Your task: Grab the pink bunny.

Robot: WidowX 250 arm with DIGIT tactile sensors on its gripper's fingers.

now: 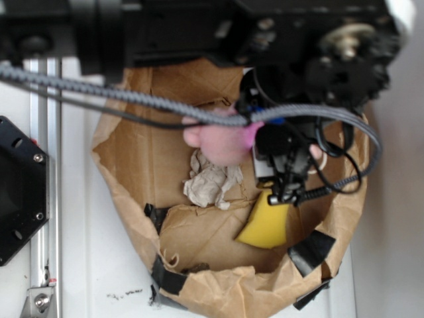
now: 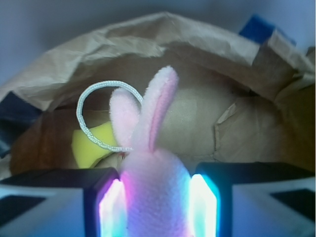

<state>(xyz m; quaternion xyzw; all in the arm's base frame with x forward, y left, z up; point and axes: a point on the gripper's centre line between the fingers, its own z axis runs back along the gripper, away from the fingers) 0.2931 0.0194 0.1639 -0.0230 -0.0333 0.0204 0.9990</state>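
Note:
The pink bunny [image 2: 155,192] fills the gap between my gripper's [image 2: 155,205] two glowing pads [image 2: 111,207], and the gripper is shut on its body. Its two long ears stand up ahead of the jaws, with the white loop cord [image 2: 91,111] curling to the left. In the exterior view the pink bunny [image 1: 222,142] hangs under the black arm [image 1: 291,142], over the inside of the brown paper bag [image 1: 122,172]. The fingers themselves are hidden there by the arm and cables.
A crumpled off-white paper wad [image 1: 211,182] and a yellow sponge wedge [image 1: 265,226] lie on the bag floor below. Black tape patches [image 1: 311,250] hold the bag's rim. A black mount [image 1: 20,192] and a metal rail [image 1: 45,199] stand to the left.

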